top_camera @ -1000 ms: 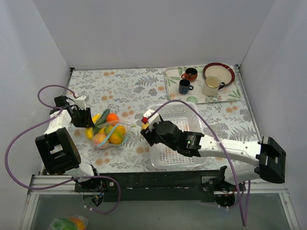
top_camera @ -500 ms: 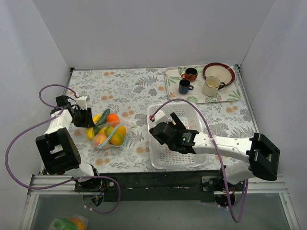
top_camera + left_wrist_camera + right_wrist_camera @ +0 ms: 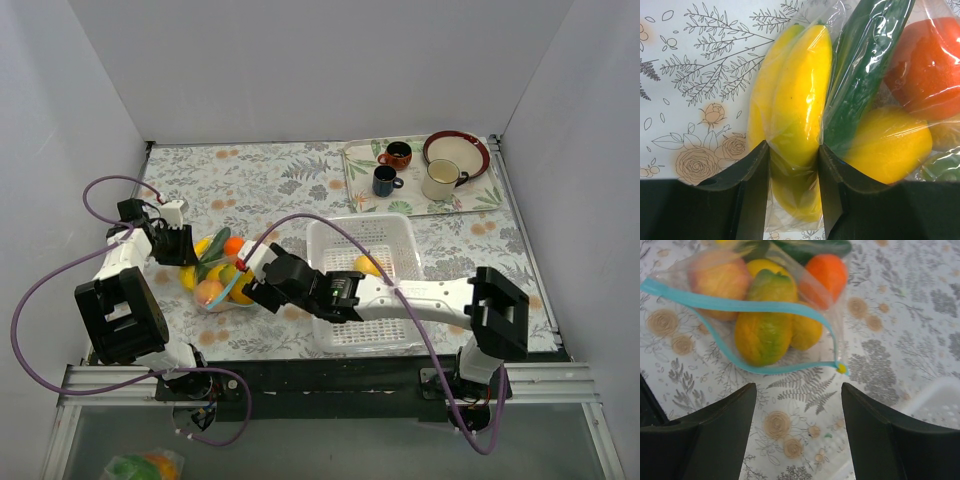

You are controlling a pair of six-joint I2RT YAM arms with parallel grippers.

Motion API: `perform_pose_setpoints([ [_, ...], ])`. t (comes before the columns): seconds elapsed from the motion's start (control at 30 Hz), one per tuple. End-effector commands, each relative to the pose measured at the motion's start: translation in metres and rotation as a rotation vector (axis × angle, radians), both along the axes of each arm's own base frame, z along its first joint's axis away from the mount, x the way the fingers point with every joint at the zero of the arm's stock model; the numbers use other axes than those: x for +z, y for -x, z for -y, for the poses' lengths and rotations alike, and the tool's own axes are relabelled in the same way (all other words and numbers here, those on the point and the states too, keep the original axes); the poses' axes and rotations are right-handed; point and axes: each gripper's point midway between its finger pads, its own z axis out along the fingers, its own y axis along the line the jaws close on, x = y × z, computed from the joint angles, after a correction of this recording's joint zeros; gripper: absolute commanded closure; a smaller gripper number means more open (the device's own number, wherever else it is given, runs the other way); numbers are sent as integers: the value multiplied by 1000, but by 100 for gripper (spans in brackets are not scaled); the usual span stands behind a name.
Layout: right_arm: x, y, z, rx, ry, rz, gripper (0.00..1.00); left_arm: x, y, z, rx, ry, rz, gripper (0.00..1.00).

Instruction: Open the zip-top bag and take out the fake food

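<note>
The zip-top bag (image 3: 222,285) lies at the left, its pale blue zip strip (image 3: 730,302) gaping open toward my right gripper. The fake food inside: two bananas (image 3: 795,105), a cucumber (image 3: 865,60), an orange (image 3: 826,271), a yellow-green fruit (image 3: 764,322) and a peach-coloured fruit (image 3: 720,277). My left gripper (image 3: 183,250) (image 3: 794,150) is shut on the bag's closed end, pinching the plastic and a banana's middle. My right gripper (image 3: 247,280) (image 3: 799,395) is open and empty, just in front of the bag's mouth. One yellow fruit (image 3: 367,265) lies in the white basket (image 3: 405,232).
A tray (image 3: 480,195) at the back right holds two mugs (image 3: 386,181), a cream mug (image 3: 440,180) and a red-rimmed plate (image 3: 456,150). The right arm stretches across the basket's middle. White walls close in the table on three sides.
My right gripper swung from left of the basket over it, left a yellow fruit inside, then moved left to the bag's mouth. The left gripper has held still.
</note>
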Motion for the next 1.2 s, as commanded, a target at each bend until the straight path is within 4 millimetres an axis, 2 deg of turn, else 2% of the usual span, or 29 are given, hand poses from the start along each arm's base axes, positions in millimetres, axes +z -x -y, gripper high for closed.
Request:
perform_pose_setpoints([
  [0.0,-12,26,-43,216,-83,-62,24,13,-2,2,-9,-7,34,100],
  [0.07,-24,29,-50,250,-76,-71,14,14,-2,4,-13,-2,39,100],
  [0.13,-26,25,-57,250,-86,-63,1,14,-1,5,-18,-2,41,100],
  [0.17,-33,20,-60,247,-79,-77,1,14,1,6,-19,-3,40,100],
  [0.33,-36,1,-73,247,-139,-143,1,18,4,9,-39,1,44,100],
  [0.37,-43,-3,-74,250,-143,-171,1,19,6,11,-46,10,42,100],
  [0.43,-42,-11,-80,248,-159,-182,1,20,8,14,-54,20,36,100],
  [0.47,-50,-16,-81,240,-148,-192,2,21,9,17,-59,32,37,100],
  [0.57,-55,-25,-89,219,-164,-215,1,22,12,24,-76,56,28,100],
  [0.73,-63,-18,-99,267,-181,-274,1,24,17,35,-99,98,14,100],
  [0.9,-86,-10,-87,257,-153,-319,1,30,14,37,-102,108,22,99],
  [0.93,-89,-9,-85,255,-147,-324,2,30,15,38,-101,114,11,97],
  [1.0,-88,-8,-82,253,-146,-324,11,34,13,37,-103,111,13,95],
  [1.03,-90,-9,-77,244,-141,-323,19,36,13,36,-101,110,8,92],
  [1.13,-92,-8,-70,235,-135,-321,33,44,10,34,-97,101,15,83],
  [1.17,-89,-7,-69,236,-139,-319,34,46,10,35,-101,103,17,79],
])
